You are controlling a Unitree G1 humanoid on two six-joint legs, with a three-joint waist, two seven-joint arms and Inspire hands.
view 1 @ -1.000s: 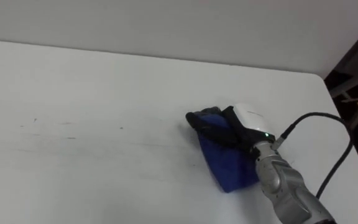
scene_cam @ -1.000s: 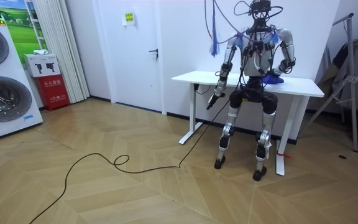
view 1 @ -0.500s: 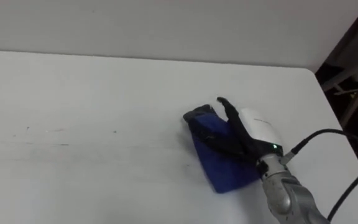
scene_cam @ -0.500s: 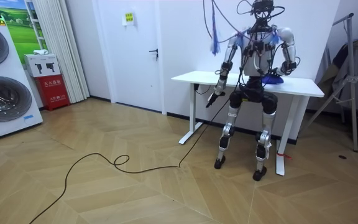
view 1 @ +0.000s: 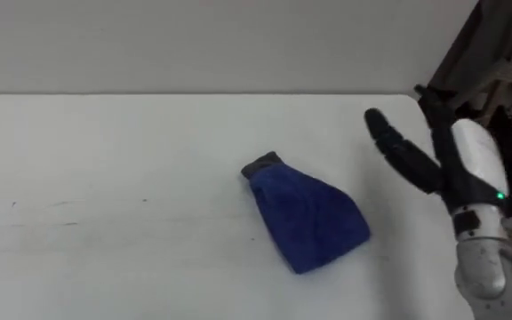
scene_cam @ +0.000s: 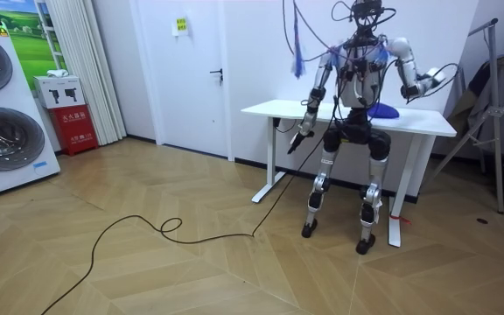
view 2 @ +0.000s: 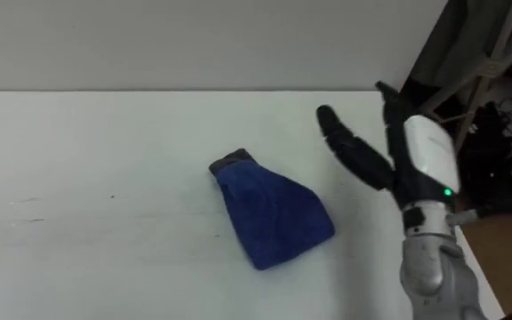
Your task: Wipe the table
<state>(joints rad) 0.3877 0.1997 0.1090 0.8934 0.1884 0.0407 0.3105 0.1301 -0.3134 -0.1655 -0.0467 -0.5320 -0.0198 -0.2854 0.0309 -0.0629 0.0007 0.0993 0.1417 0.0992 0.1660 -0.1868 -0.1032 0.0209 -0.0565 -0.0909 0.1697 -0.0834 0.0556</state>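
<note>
so, right hand (view 1: pixel 443 169) is open, uncurled, above worktop (view 1: pixel 105 160); blue cloth (view 1: pixel 305 218) lies apart, to its left & below, long axis diagonal.

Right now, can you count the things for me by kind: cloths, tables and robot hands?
blue cloth, lying on the table: 1
white table: 1
robot hands: 2, the right hand open above the table with straight fingers, and the left hand hanging by the table's edge
Total: 4
</note>
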